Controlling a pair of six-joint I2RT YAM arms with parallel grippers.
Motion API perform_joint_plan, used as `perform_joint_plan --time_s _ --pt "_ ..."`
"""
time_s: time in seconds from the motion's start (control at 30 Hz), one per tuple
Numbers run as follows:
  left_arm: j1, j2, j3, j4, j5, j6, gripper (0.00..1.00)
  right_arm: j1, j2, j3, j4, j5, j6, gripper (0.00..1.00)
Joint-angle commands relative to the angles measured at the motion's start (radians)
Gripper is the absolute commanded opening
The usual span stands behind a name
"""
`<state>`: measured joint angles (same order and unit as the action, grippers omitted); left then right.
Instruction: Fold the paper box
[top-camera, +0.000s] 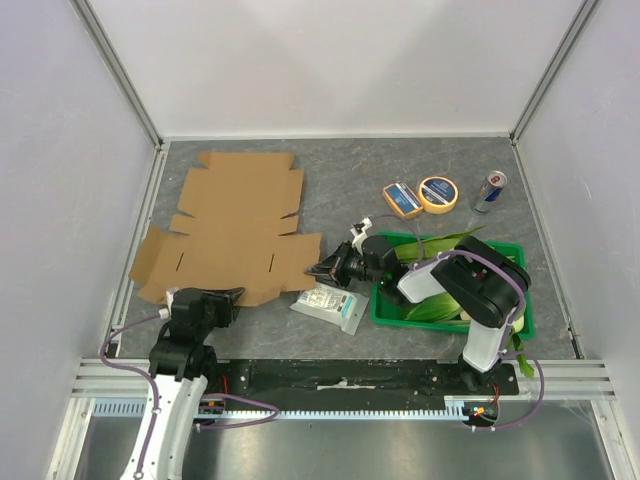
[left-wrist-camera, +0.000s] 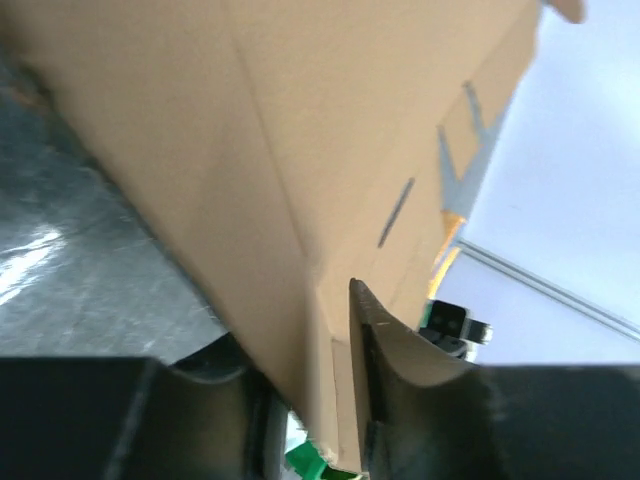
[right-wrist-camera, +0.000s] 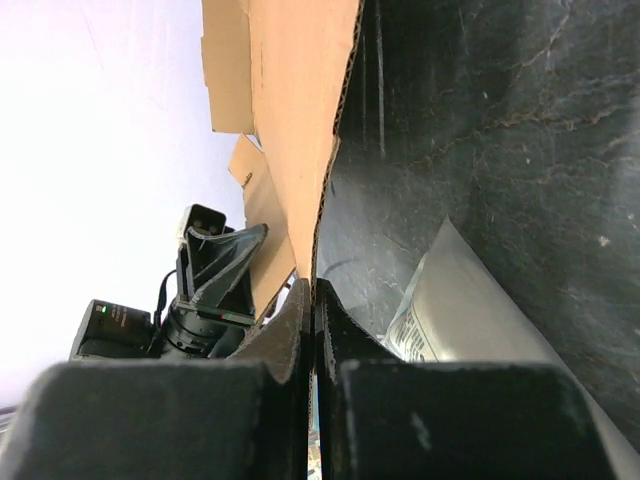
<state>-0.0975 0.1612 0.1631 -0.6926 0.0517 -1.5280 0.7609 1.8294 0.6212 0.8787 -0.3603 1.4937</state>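
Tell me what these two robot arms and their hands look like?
The left arm and right arm are both built of chunky black joints and smooth white tube-like links. A thin lilac-grey cable loops alongside each. The left hand and right hand are all black, each with two tapered, flat-sided fingers. I can see no printed markings.

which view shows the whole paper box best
Top external: the whole unfolded paper box shows, flaps and all. Left wrist shows only a close-up panel; right wrist shows just one edge and some flaps.
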Motion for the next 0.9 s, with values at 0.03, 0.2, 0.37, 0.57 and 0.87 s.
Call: perform_joint_plan --time_s 0.03,0.2,0.37,0.57,0.87 --pt "0.005 -0.153 -0.014 0.061 -0.047 0.043 0.26 -0.003 -0.065 -0.017 0.098 -0.025 -0.016 0.19" --pt "0.005 -0.207 0.050 0.120 -0.035 0.208 0.03 -0.018 -0.217 0.058 -0.259 -0.060 -0.472 0.69" --pt "0.005 -0.097 0.258 0.148 -0.076 0.494 0.02 -0.020 -0.432 0.250 -0.910 0.064 -0.971 0.80" --pt "0.005 0.092 0.591 0.191 -0.115 0.866 0.02 -0.020 -0.598 0.484 -1.300 0.328 -1.288 0.88" --pt "0.005 0.667 1.227 -0.046 0.150 1.262 0.02 -0.021 -0.507 0.771 -1.310 0.233 -1.434 0.88"
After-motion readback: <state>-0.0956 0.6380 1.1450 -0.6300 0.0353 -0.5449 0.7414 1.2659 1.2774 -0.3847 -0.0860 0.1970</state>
